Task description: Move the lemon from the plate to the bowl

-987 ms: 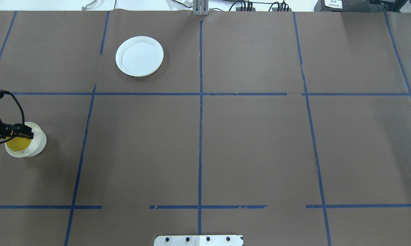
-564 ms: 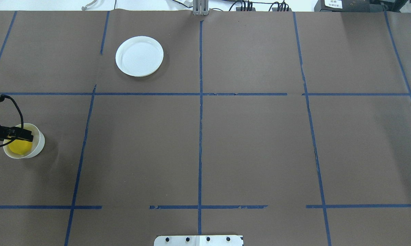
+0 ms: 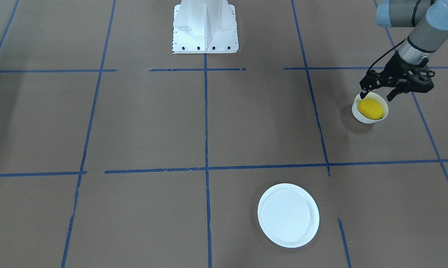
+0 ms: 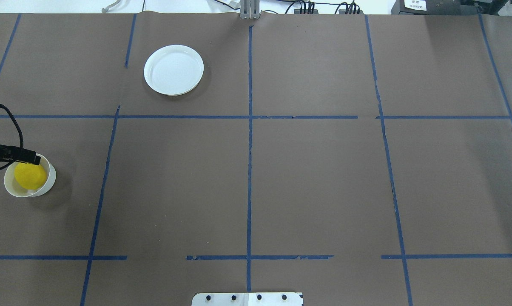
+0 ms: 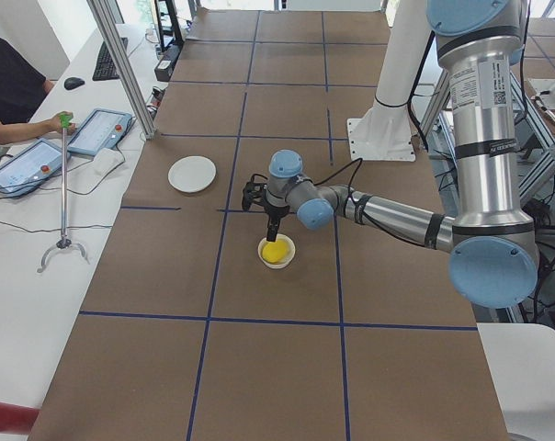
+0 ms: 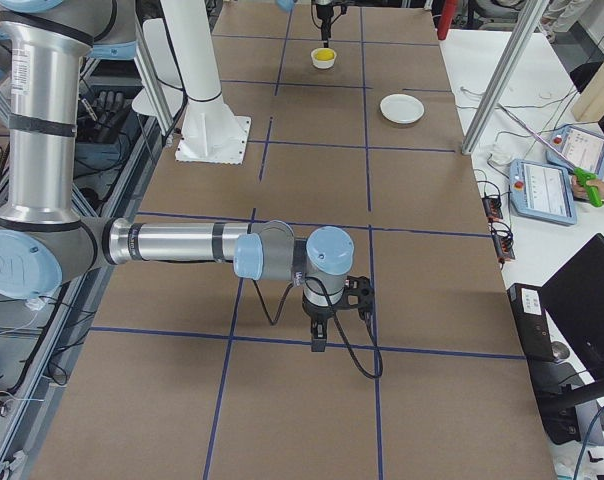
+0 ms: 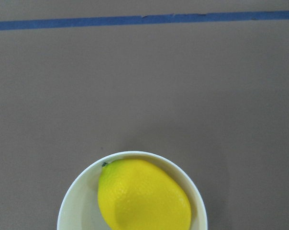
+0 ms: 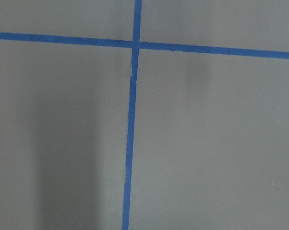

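Hovering just above the bowl, the left gripper [image 3: 376, 97] has its jaws spread apart and grips nothing.
The lemon [image 3: 370, 108] lies inside the bowl [image 3: 366, 120], clear of the fingers; the left wrist view shows its green tip near the rim. The left arm stretches its forearm out low and level over the brown surface [image 3: 134, 123], with the wrist bent so the jaws point straight down. The plate [image 3: 288, 215] lies flat, well apart from the bowl. The right arm's forearm also lies level, and the right gripper [image 6: 317, 340] points down beside a blue tape line [image 8: 130, 143]. I cannot tell whether its jaws are open or closed.
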{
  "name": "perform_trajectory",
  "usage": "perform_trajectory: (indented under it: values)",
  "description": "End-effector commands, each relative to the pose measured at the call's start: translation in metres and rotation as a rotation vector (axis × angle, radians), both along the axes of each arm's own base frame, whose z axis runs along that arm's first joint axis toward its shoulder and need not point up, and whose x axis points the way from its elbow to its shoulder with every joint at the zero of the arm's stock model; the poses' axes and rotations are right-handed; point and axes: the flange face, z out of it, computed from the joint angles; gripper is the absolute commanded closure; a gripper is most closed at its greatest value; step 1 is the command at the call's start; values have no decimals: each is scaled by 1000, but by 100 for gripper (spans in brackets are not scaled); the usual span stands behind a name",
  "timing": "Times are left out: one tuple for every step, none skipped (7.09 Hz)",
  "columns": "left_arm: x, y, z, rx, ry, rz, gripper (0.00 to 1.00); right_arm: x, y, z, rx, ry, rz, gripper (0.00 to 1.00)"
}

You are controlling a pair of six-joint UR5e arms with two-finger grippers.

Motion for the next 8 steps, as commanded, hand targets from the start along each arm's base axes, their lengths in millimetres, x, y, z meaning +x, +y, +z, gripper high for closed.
perform_trajectory:
  values:
    - [-52,-63,-39,98,-97,85,0,0,0,0,0,0,0,0]
    - [-83,-82,-42,146,-148,135,0,0,0,0,0,0,0,0]
    - [-129,-89,-36,203,-162,148,0,0,0,0,0,1,0,0]
    - [-173,-93,-15,138,-101,136,0,0,0,0,0,0,0,0]
    - [-190,-88,-8,137,-93,145,0,0,0,0,0,0,0,0]
    - [-215,-85,10,94,-109,146,0,0,0,0,0,0,0,0]
    - [-245,-74,43,64,-124,174,0,0,0,0,0,1,0,0]
    - [-274,-41,82,21,-125,167,0,0,0,0,0,1,0,0]
